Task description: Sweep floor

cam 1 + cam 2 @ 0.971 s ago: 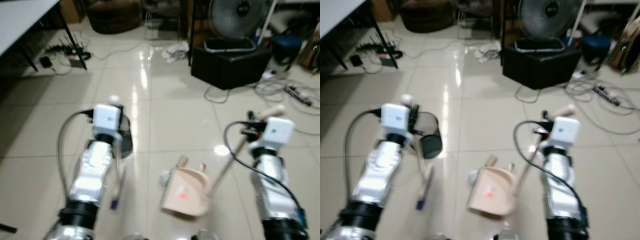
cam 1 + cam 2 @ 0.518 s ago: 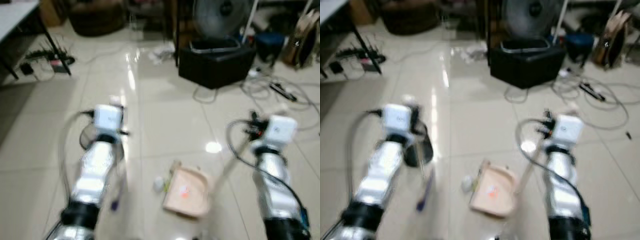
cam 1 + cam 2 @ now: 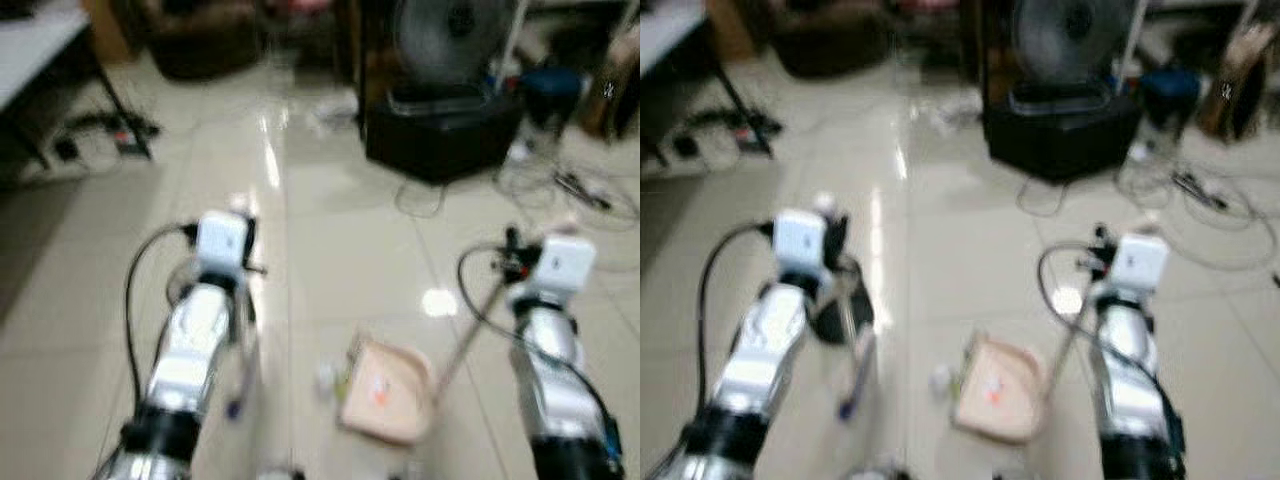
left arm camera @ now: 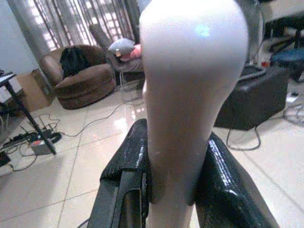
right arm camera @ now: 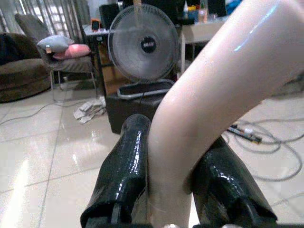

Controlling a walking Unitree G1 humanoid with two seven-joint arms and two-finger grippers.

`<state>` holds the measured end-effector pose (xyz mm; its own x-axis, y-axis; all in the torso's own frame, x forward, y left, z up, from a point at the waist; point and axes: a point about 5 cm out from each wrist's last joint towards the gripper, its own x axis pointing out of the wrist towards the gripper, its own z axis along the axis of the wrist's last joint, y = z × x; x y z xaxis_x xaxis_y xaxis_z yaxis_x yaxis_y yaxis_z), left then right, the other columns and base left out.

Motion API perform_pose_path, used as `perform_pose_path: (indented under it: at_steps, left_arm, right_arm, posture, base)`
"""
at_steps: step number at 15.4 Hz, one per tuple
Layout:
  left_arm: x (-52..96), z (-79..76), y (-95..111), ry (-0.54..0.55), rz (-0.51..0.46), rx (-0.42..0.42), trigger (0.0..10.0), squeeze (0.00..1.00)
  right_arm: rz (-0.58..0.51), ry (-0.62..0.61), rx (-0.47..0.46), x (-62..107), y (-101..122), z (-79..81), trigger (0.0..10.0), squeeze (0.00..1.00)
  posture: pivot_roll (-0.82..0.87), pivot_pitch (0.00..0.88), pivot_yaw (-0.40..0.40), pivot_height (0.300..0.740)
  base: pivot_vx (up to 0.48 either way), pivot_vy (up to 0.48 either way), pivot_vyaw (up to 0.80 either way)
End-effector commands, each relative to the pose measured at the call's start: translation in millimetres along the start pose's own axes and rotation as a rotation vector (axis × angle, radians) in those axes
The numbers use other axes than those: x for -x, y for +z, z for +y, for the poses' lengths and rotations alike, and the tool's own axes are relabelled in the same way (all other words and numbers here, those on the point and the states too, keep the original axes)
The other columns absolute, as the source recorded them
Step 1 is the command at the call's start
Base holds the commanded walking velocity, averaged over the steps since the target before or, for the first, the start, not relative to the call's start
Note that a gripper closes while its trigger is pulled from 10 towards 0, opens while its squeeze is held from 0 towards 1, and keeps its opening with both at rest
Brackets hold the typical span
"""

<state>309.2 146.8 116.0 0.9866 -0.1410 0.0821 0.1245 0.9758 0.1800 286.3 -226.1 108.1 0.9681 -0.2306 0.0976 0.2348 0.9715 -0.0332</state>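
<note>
Broom (image 4: 190, 95) and dustpan (image 3: 385, 392) are the two tools we work with, and both look like light, stiff, smooth plastic. Our left gripper (image 4: 175, 180) has its black fingers (image 4: 128, 166) pressed against either side of the pale broom handle, near its rounded top end; below that gripper the stick runs down to a blue-purple lower end (image 3: 845, 310) on the tiles. Our right gripper (image 5: 168, 166) is likewise closed around the curved upper end of the dustpan handle (image 5: 213, 80), and the pink pan sits on the floor below and inward of it, between our two arms. A small pale scrap (image 3: 326, 378) lies just beside the pan's mouth, on the left gripper's side.

Glossy plastic like this can twist in the fingers (the handles are round), so we judge a firm hold near the top best, with slow strokes. The floor (image 3: 330, 250) is shiny tile, so the pan will probably slide easily unless pressed down.
</note>
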Motion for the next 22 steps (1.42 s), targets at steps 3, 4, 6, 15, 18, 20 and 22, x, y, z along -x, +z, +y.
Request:
perform_pose_path:
  at_steps: [3, 4, 6, 15, 18, 20, 22]
  left_arm:
    - [1.7, 13.9, 9, 0.021, -0.031, -0.028, 10.0, 0.0]
    - [2.2, 14.8, 9, 0.022, -0.029, -0.031, 10.0, 0.0]
    - [3.0, 15.4, 10, 0.022, -0.027, -0.034, 10.0, 0.0]
    - [7.5, 16.8, 6, 0.058, -0.048, 0.01, 10.0, 0.0]
    - [2.4, 17.2, 2, 0.083, -0.038, 0.009, 10.0, 0.0]
    - [-1.3, 17.0, 2, 0.089, -0.042, 0.0, 10.0, 0.0]
    - [-5.9, 18.4, 0, 0.112, -0.047, -0.017, 10.0, 0.0]
  right_arm:
    - [-0.052, 0.026, 0.007, -5.8, 11, 9.6, 10.0, 0.0]
    - [-0.054, 0.022, 0.002, -7.4, 11, 10.3, 10.0, 0.0]
    - [-0.062, 0.013, 0.012, -9.7, 11, 11.1, 10.0, 0.0]
    - [-0.093, 0.007, 0.03, -12.7, 7, 13.9, 10.0, 0.0]
    - [-0.106, 0.021, 0.035, -14.4, 7, 16.9, 10.0, 0.0]
    - [-0.125, 0.035, 0.03, -16.3, 9, 19.1, 10.0, 0.0]
    - [-0.128, 0.061, 0.035, -19.0, 8, 23.1, 10.0, 0.0]
  posture:
    - [0.01, 0.121, 0.08, 0.74]
    - [0.02, 0.127, 0.08, 0.74]
    - [0.02, 0.138, 0.079, 0.74]
    - [0.03, 0.189, 0.086, 0.74]
    - [0.02, 0.196, 0.084, 0.74]
    - [0.03, 0.2, 0.074, 0.74]
    - [0.04, 0.215, 0.06, 0.74]
  base:
    - [0.312, 0.0, 0.0]
    - [0.311, 0.0, 0.0]
    - [0.309, 0.0, 0.0]
    - [0.137, 0.0, 0.0]
    - [0.0, 0.0, 0.0]
    - [0.0, 0.0, 0.0]
    - [0.0, 0.0, 0.0]
